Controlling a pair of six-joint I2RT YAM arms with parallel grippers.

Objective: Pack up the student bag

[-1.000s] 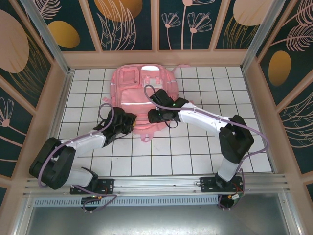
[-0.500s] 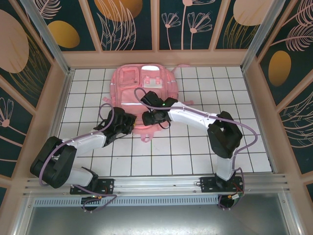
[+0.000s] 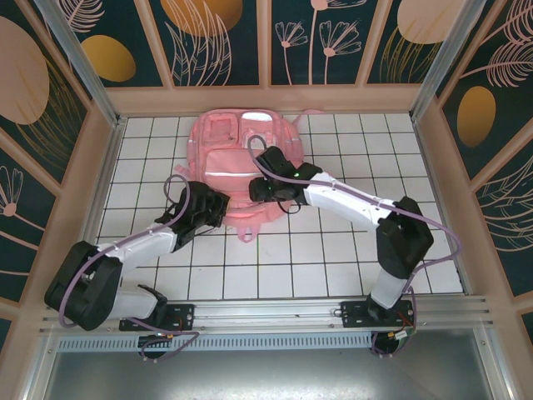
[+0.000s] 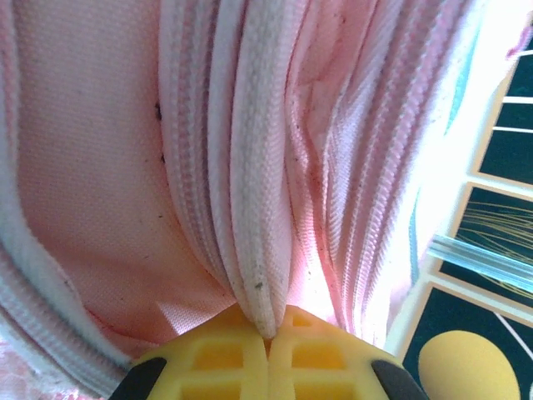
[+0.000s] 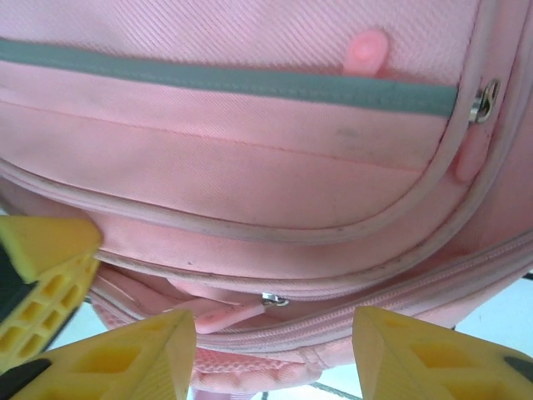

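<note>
1. Pink fabric is all that the left gripper (image 4: pixel 268 354) has: its jaws are pressed fully together on a thin fold of zip tape at the near left edge of the student bag (image 3: pixel 237 162). A hard pull could let the fold slip out, or drag the whole bag across the table (image 3: pixel 333 258) instead of opening it.
2. The bag lies flat at the far middle of the table with nothing weighing it down, so a tug from one arm would likely shift it under the other.
3. The right gripper (image 3: pixel 266 193) hangs over the bag's near edge, jaws half apart and holding nothing. A pink zip pull (image 5: pixel 225 315) lies just beyond its fingers. Closing off-line could catch cloth rather than the pull.
4. The left arm reaches forward low, forearm angled inward. The right arm stretches across from the right, wrist tipped down at the bag.
</note>
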